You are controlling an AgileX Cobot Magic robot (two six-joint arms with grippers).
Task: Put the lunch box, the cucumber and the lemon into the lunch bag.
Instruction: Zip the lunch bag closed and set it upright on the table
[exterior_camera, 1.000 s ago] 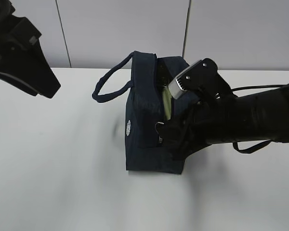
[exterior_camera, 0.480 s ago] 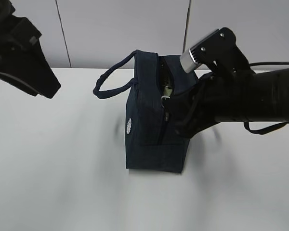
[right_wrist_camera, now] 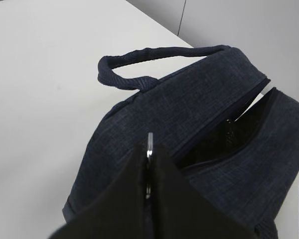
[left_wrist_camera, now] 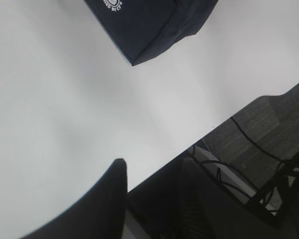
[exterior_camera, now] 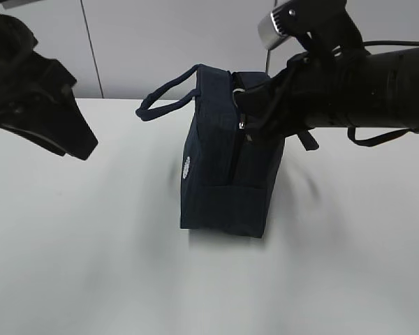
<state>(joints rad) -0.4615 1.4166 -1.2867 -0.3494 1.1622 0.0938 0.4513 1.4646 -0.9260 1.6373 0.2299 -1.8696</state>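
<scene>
The right arm's fingers (right_wrist_camera: 149, 164) were pressed together, pinching the metal zipper pull (right_wrist_camera: 149, 144) at the top of the lunch bag (exterior_camera: 223, 174). The bag stood upright on the white desk (exterior_camera: 91, 265), its round white logo (exterior_camera: 186, 167) facing left and one loop handle (exterior_camera: 164, 94) arching out to the left; the top seam behind the pull gaped, dark inside. The left arm's fingers (left_wrist_camera: 117, 172) hung partly open and empty above the desk, well apart from the bag's corner.
</scene>
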